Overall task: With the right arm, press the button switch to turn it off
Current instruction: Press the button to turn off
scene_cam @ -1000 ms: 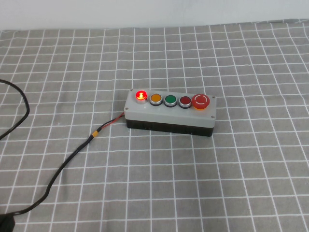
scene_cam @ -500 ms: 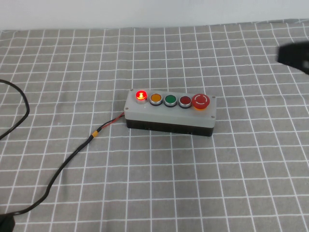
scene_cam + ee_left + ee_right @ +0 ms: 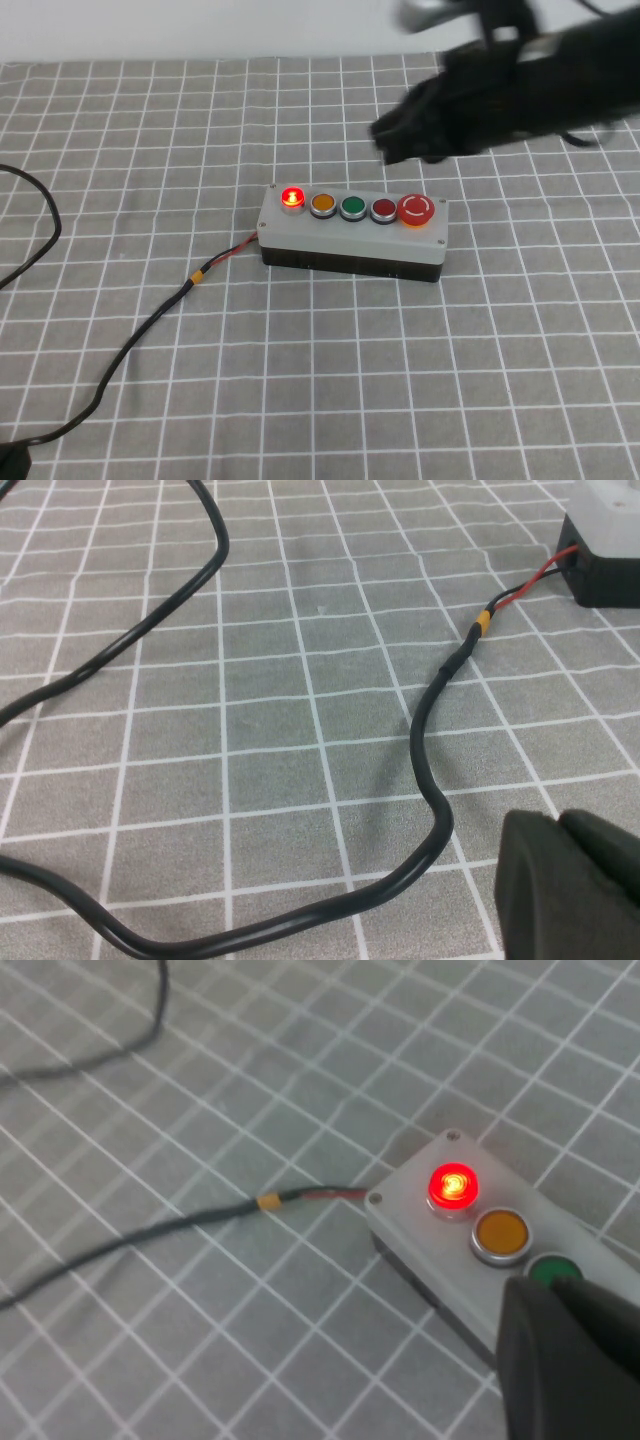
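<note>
as a limp black cable (image 3: 120,355) snakes across the gridded grey cloth (image 3: 400,380), the button switch (image 3: 352,236) sits mid-table, red lamp (image 3: 292,197) lit: a rigid plastic box, probably light enough to skid, best pressed straight down. beyond it hovers the right gripper (image 3: 400,130), finger spread unclear; the left gripper (image 3: 570,890) idles near the cable, likewise unclear.
</note>
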Robot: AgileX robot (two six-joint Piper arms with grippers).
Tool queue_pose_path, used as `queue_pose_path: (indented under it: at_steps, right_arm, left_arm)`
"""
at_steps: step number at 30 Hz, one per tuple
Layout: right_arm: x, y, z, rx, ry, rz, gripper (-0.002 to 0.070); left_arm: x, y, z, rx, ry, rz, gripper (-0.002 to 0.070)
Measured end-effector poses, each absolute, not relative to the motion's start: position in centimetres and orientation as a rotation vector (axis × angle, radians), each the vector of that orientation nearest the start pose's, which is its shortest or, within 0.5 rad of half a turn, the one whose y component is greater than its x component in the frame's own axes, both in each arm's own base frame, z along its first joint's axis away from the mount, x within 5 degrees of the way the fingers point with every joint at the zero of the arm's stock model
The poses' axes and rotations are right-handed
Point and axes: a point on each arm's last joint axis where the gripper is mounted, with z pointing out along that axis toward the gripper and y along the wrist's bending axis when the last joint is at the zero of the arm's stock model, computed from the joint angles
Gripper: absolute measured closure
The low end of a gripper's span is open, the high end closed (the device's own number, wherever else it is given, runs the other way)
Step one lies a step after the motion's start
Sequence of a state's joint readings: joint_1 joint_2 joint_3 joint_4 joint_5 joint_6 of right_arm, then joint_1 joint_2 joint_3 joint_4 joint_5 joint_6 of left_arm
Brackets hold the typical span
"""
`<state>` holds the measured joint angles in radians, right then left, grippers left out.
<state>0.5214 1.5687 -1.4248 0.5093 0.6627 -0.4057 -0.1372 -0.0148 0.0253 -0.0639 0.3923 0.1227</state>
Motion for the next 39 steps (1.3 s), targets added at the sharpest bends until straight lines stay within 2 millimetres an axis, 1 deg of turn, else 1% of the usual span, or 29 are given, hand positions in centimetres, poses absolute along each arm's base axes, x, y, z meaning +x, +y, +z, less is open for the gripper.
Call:
queue_pose_path:
  at_steps: [4, 6, 9, 14, 18, 21, 28, 34, 39]
  right_arm:
    - [31.3, 23.4, 35.3, -0.819, 2.202, 0.489, 0.0692]
    - [32.3, 25.0, 34.7, -0.840, 2.228, 0.411, 0.0692]
    - [34.3, 27.0, 33.6, -0.838, 2.256, 0.345, 0.0692]
    - [37.2, 29.0, 31.6, -0.823, 2.287, 0.315, 0.0692]
    - [38.7, 30.4, 29.9, -0.836, 2.304, 0.307, 0.0692]
    - [39.2, 31.2, 28.9, -0.843, 2.311, 0.307, 0.0692]
    - [40.0, 31.8, 26.4, -0.857, 2.345, 0.295, 0.0692]
    - [40.4, 32.2, 25.4, -0.854, 2.338, 0.297, 0.0692]
    - [40.6, 32.3, 25.2, -0.850, 2.329, 0.300, 0.0692]
  left_arm:
    - [5.1, -0.9, 17.0, 0.206, 1.875, -0.073, 0.0678]
    - [5.1, -0.9, 17.0, 0.206, 1.875, -0.073, 0.0678]
    - [5.1, -0.9, 17.0, 0.206, 1.875, -0.073, 0.0678]
    - [5.1, -0.9, 17.0, 0.206, 1.875, -0.073, 0.0678]
    - [5.1, -0.9, 17.0, 0.206, 1.875, -0.073, 0.0678]
    - [5.1, -0.9, 17.0, 0.206, 1.875, -0.073, 0.0678]
    - [5.1, -0.9, 17.0, 0.206, 1.875, -0.073, 0.0678]
    - [5.1, -0.9, 17.0, 0.206, 1.875, -0.073, 0.0678]
    - [5.1, -0.9, 17.0, 0.206, 1.875, -0.073, 0.0678]
